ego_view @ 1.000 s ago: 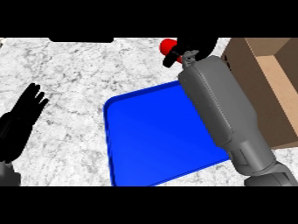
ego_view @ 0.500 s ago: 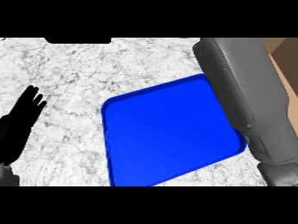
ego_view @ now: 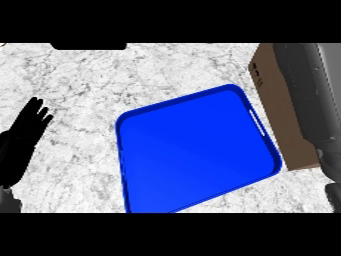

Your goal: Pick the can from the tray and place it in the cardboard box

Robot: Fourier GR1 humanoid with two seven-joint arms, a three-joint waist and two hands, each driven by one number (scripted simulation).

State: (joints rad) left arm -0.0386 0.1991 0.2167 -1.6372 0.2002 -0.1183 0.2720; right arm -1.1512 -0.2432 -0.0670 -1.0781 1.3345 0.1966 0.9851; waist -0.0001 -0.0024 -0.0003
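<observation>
Head view shows the left hand at the counter's left edge, black, fingers straight and a little spread, pointing up and away; it holds nothing and touches nothing but rests there open. The right hand itself is out of sight: only the grey right forearm shows, running along the right edge of the view from the top down to the lower right corner (its far end leaves the picture at the top, so how the fingers stand cannot be told).

That forearm lies over the cardboard box, of which a brown side wall shows along the counter's right edge, just beside the tray. The blue tray sits near the middle of the marble counter, turned at an angle, one corner towards the box; its floor is bare blue with a raised rim all round and a pale slot handle on the side nearest the box.

The can is not visible anywhere in this view, neither on the tray nor on the counter.
</observation>
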